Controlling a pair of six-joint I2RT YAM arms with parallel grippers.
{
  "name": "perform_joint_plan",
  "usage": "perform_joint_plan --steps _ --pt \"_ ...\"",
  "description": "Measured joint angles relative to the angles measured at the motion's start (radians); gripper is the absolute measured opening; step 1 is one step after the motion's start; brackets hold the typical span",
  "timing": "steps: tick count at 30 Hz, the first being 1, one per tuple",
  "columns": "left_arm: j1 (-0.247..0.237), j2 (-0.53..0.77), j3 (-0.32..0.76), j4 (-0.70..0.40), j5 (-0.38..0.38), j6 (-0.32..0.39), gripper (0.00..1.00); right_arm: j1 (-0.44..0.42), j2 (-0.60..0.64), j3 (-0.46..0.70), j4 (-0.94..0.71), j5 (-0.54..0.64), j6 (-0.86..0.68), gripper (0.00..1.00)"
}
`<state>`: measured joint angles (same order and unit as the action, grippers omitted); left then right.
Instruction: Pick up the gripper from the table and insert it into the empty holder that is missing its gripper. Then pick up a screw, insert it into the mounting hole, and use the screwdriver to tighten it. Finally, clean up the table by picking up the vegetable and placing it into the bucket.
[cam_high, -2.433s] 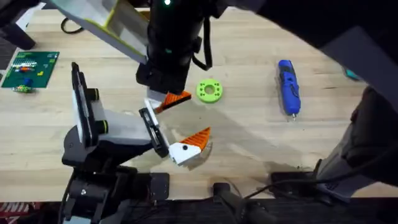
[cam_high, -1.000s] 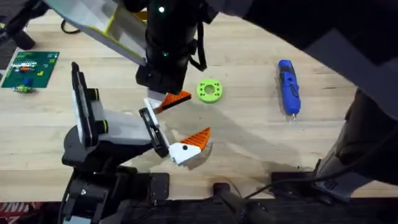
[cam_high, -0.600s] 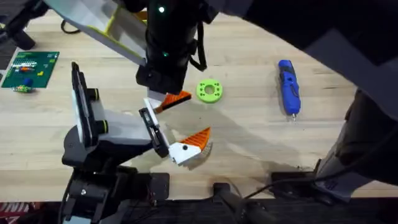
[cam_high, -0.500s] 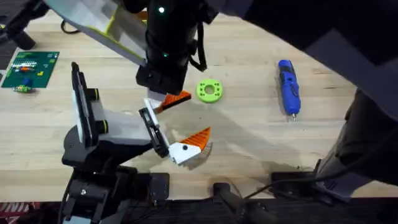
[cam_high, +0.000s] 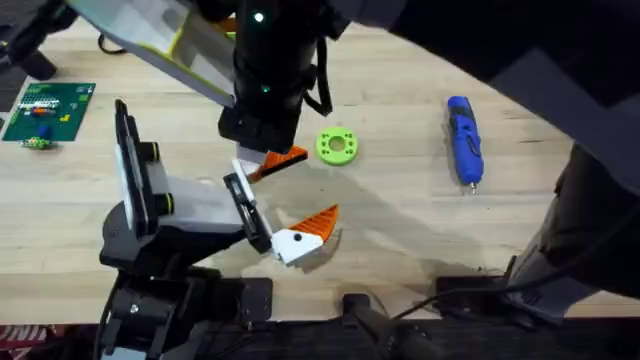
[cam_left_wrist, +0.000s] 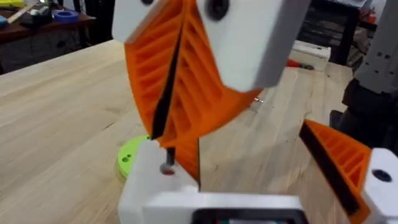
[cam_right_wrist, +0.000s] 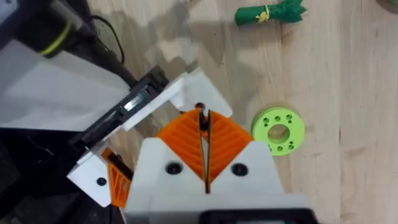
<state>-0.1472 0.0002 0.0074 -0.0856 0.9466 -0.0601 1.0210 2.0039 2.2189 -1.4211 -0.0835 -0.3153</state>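
Screw work looks like the step in hand. From overhead, the gripper (cam_high: 278, 160) lies just beside the green ring (cam_high: 337, 146), on the side away from the screwdriver (cam_high: 463, 140). Its white end seems to sit in the holder (cam_high: 238, 196), so I think that job is done. The holder belongs to the left gripper (cam_high: 318, 187), which is spread wide and holds nothing. Its twin finger (cam_high: 305, 235) with the black dot lies a bit farther from the ring, toward the arm bases. The right arm (cam_high: 265, 90) hangs right over the gripper. The screwdriver lies well apart from the ring on the table (cam_high: 400, 220), and nothing touches it.

On the left wrist view, the right gripper (cam_left_wrist: 166, 152) points down, with the ring just behind it. Its 2 orange pads (cam_left_wrist: 149, 81) are pressed together on a small grey thing, which I take to be the screw (cam_left_wrist: 166, 167). The screw's tip touches the gripper's white block.

On the right wrist view, the pads meet over that white block, close beside the ring. The vegetable (cam_right_wrist: 270, 12) lies on the far side of the ring, well apart.

Next, I think the screw must go straight down into the hole and stand there before the pads let go. Then the screwdriver is needed.
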Motion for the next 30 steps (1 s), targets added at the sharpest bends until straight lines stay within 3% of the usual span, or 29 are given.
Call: perform_joint_plan --steps 30 --pt "0.000 0.000 0.000 0.000 0.000 0.000 0.988 0.000 0.030 0.000 0.001 -0.001 -0.007 0.004"
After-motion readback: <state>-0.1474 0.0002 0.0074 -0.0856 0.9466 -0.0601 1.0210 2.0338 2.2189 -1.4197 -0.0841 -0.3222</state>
